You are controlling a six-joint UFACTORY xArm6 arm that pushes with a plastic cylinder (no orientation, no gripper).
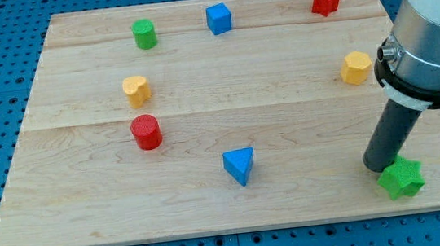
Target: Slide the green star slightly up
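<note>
The green star point(402, 177) lies near the bottom right corner of the wooden board point(237, 207). My tip point(379, 166) rests on the board just to the upper left of the star, touching or nearly touching its edge. The dark rod rises from there toward the arm's grey body at the view's right edge.
A yellow hexagon block point(356, 68) sits above my tip at the right. A blue triangle point(239, 166) lies at bottom centre. A red cylinder point(146, 132), a yellow heart-like block point(136, 91), a green cylinder point(144, 34), a blue cube point(219, 18) and a red star point(325, 0) lie farther off.
</note>
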